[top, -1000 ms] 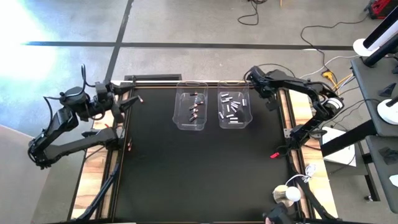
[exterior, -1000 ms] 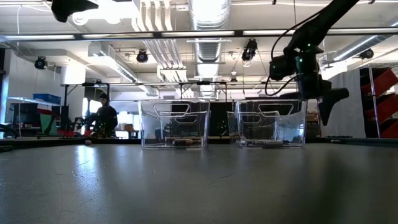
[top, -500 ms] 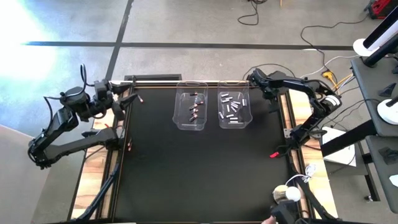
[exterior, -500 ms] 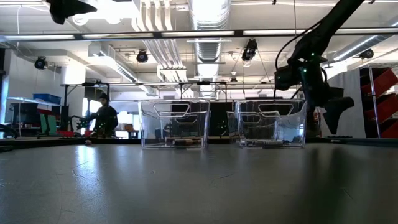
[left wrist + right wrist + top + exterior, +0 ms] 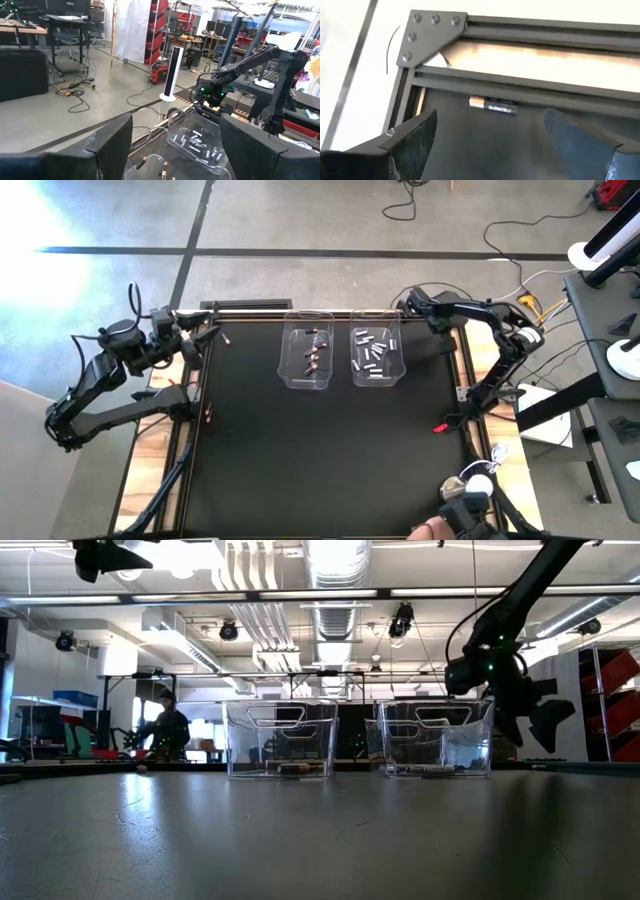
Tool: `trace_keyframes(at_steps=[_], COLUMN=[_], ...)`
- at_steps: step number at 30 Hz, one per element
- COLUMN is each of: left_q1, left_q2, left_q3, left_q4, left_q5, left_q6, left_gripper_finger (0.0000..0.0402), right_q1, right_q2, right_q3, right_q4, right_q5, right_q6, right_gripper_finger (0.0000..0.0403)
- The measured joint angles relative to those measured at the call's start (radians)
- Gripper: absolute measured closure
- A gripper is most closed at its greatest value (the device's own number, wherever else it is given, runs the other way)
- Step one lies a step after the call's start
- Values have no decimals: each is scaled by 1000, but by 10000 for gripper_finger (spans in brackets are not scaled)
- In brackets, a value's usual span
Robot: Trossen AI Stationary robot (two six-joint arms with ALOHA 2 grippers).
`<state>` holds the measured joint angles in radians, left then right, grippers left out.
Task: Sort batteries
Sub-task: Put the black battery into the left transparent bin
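Note:
Two clear bins stand at the table's far middle. The left bin [image 5: 308, 357] holds dark batteries [image 5: 151, 167]; the right bin [image 5: 376, 355] holds silvery ones [image 5: 200, 144]. One dark battery with a copper end [image 5: 493, 106] lies on the black mat against the frame rail, at the far right corner. My right gripper [image 5: 490, 131] is open, slanting down over that corner [image 5: 444, 338], its fingers to either side and short of the battery. My left gripper [image 5: 205, 338] is open and level, raised at the table's far left [image 5: 175, 127].
A metal frame rail [image 5: 530, 85] with a corner bracket [image 5: 432, 30] borders the mat just behind the loose battery. The mat's near half [image 5: 320, 460] is bare. Cables and equipment lie on the floor beyond the table; a person [image 5: 170, 730] shows far off in the room.
My right gripper has gone down and toward the table's right edge, away from the right bin into the far right corner, rolling its wrist as it went; it stays open. My left gripper has turned slightly in place.

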<state>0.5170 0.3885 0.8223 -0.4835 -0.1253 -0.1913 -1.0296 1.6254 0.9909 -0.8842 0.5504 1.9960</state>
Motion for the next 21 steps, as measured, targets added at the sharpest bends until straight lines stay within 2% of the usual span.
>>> trace_keyframes(at_steps=[5,15,21], left_q1=[0,0,0], left_q2=[0,3,3], left_q3=[0,0,-24], left_q4=[-8,-15,-22], left_q5=[-3,-25,-26], left_q6=[-5,-10,3], left_gripper_finger=[129,129,129], right_q1=[-20,-23,-23], right_q2=[13,14,15], right_q3=[1,4,4], right_q4=[51,47,44], right_q5=[35,32,44], right_q6=[-2,-12,-21], right_gripper_finger=[44,44,67])
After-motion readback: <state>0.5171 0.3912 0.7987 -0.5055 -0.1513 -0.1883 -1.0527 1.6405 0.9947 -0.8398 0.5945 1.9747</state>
